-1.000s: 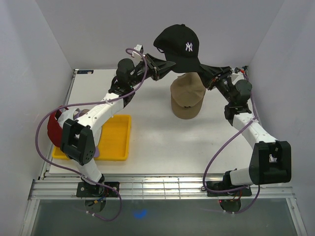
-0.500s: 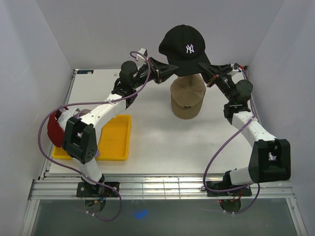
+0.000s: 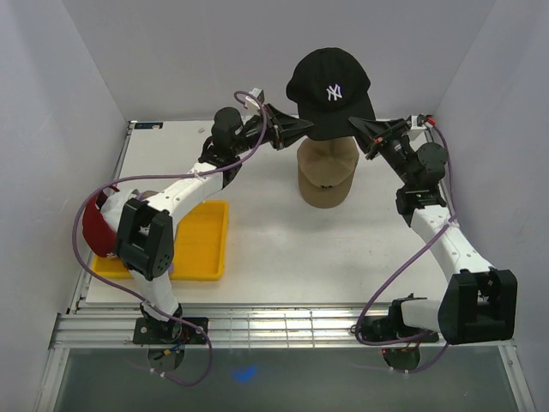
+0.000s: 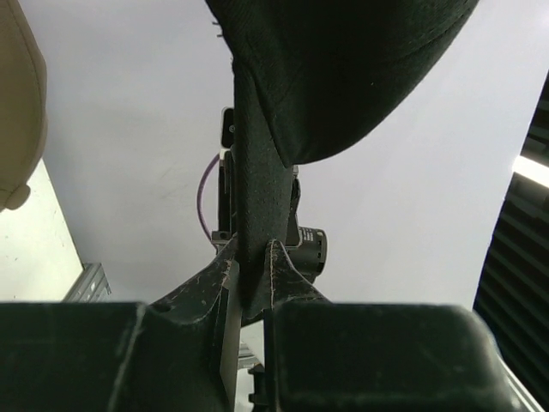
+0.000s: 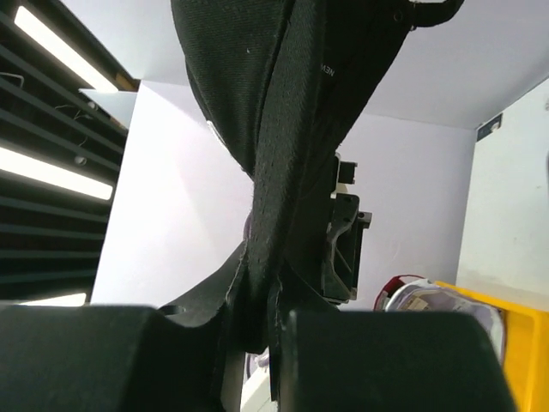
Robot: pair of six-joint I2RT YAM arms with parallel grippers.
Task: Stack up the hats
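Observation:
A black cap with a white NY logo [image 3: 330, 90] hangs in the air between my two grippers, right above the tan cap [image 3: 327, 172] that stands at the back middle of the table. My left gripper [image 3: 302, 129] is shut on the black cap's left rim [image 4: 257, 215]. My right gripper [image 3: 360, 129] is shut on its right rim [image 5: 283, 172]. The tan cap's edge shows at the left of the left wrist view [image 4: 19, 103]. A red cap [image 3: 96, 225] lies at the left by the yellow tray, partly hidden by my left arm; it also shows in the right wrist view [image 5: 412, 287].
A yellow tray [image 3: 202, 245] lies at the front left of the table, its corner in the right wrist view [image 5: 519, 330]. White walls close the table in on three sides. My left arm reaches over the tray.
Both grippers have moved the black cap only a little; it now sits over the tan cap, more level than before.

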